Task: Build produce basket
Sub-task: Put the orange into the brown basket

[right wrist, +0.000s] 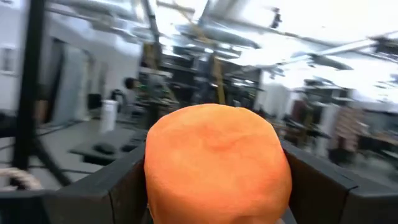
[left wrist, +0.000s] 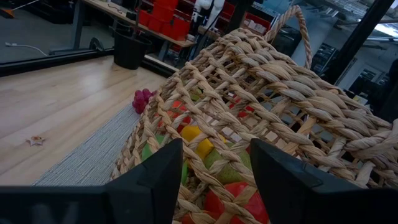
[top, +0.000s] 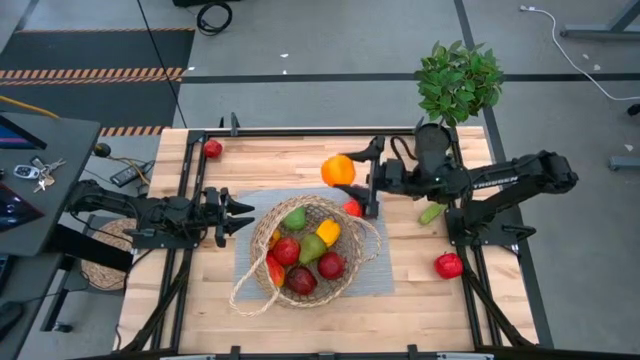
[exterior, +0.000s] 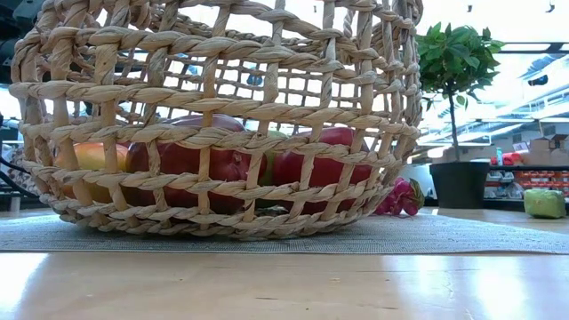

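holding an orange (top: 338, 170) in the right gripper (top: 352, 172) with the basket (top: 352, 268) half-filled, left gripper (top: 240, 214) partly open and empty, two red apples (top: 448, 265) outside.

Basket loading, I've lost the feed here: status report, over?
Right gripper shut on orange, held beyond the basket. Left gripper partly open beside the basket's rim. Basket holds several fruits. Nothing blocking the drop.

Even overhead light across the bench (top: 200, 310), glare on its near wood in the low view, blown-out windows behind, soft shadows, right wrist background motion-blurred, orange (right wrist: 217, 165) close and soft.
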